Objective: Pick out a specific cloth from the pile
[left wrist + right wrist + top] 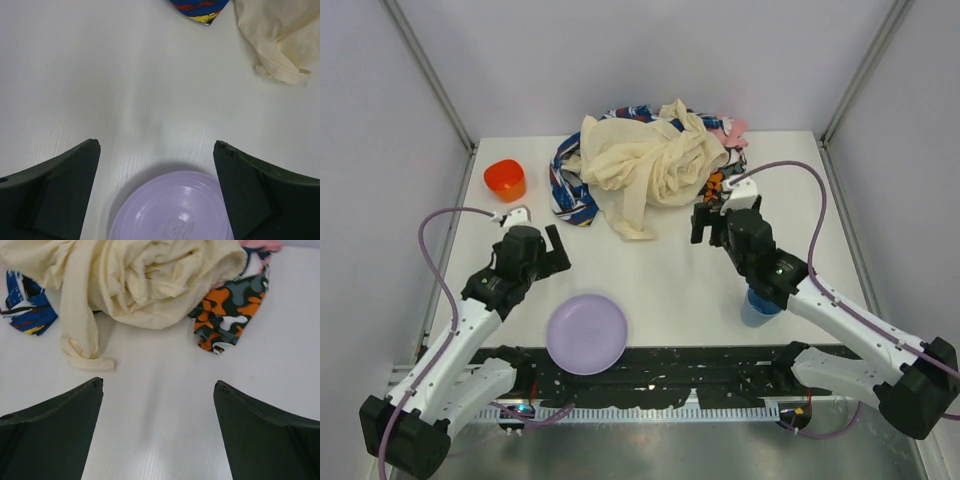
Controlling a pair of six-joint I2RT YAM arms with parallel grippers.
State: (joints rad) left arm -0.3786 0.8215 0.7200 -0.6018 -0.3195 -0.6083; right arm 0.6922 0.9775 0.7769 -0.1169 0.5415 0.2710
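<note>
Right pincer (710,224): jaws wide apart, nothing held, over bare table just short of the pile (650,160). Left pincer (556,250): also spread and empty, well off from the pile, with the purple plate (586,333) just below and behind its fingers.

Step, as I judge it: search and approach. No grasp has begun.

Ahead of your right pincer, biggest first:
- cream cloth (150,275), bunched, filling most of the view ahead, one rolled hem trailing down toward the left finger
- orange-black print (227,315), ahead and right, tucked under the cream
- blue-white-red patterned cloth (25,310), ahead and far left
- pink scrap (260,244), far right, barely showing

Black cloth: not visible in any view, so you get no note on its look. The dark patches belong to the print. Probably buried under the cream.

Next move calls for uncovering it. Take a loose cream fold and draw it aside, keeping clear of the print.
</note>
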